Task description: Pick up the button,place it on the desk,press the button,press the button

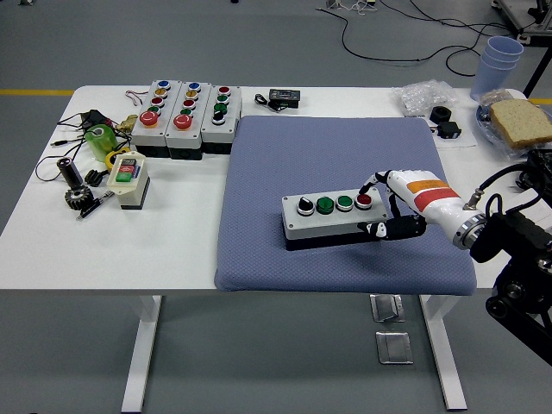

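A grey button box (332, 217) lies on the blue mat (285, 147) with a black knob, two green buttons and a red button (364, 200) on top. My right hand (373, 211) is at the box's right end and holds nothing. One fingertip (367, 189) bends down to the red button and seems to touch it. The thumb (379, 228) lies along the box's front right edge. The left arm is out of view.
Three more button boxes (185, 116) stand at the back left. A small two-button box (128, 177), a green object and tools lie at the left. A black part (284, 98), bags, blue cups (500, 59) and bread (520, 121) are at the back and right.
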`<move>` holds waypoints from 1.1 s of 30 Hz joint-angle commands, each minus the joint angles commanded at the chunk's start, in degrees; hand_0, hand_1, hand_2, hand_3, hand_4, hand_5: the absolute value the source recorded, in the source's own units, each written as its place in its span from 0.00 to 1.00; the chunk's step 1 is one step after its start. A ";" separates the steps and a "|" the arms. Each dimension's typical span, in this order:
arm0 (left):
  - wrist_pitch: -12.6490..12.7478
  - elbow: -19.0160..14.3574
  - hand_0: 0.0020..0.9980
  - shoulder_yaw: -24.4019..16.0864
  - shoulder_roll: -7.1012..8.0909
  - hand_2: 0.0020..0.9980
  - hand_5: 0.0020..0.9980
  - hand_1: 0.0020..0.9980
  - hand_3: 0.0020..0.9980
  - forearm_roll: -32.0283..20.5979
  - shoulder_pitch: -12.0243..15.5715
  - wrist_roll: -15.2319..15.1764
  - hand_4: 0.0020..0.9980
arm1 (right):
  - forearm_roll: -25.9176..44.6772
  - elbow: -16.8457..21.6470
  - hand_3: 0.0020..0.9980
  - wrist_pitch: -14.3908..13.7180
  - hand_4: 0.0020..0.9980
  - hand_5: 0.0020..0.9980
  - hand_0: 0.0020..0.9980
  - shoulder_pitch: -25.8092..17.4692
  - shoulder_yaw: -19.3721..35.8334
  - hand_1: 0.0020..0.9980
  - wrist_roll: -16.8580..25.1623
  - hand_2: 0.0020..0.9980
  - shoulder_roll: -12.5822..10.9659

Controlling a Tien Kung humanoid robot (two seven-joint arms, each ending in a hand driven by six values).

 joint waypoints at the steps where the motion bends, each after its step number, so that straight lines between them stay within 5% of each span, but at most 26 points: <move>1: 0.01 0.00 0.65 -0.03 -0.01 0.64 0.85 0.64 0.55 0.06 0.00 0.01 0.30 | 0.02 -0.23 0.65 0.07 0.86 0.48 0.13 0.10 -0.08 0.00 -0.07 0.19 0.07; 23: 0.01 0.00 0.65 0.12 -0.13 0.64 0.84 0.64 0.55 0.03 0.30 0.01 0.30 | 0.61 -2.20 0.65 1.68 0.87 0.52 0.13 -0.11 -1.79 0.00 -1.18 0.19 0.51; 33: -0.25 0.00 0.65 0.22 -0.13 0.64 0.85 0.64 0.55 0.32 0.60 -0.09 0.30 | 1.54 0.46 0.65 -4.39 0.87 0.52 0.13 -0.35 -1.59 0.00 0.83 0.19 0.81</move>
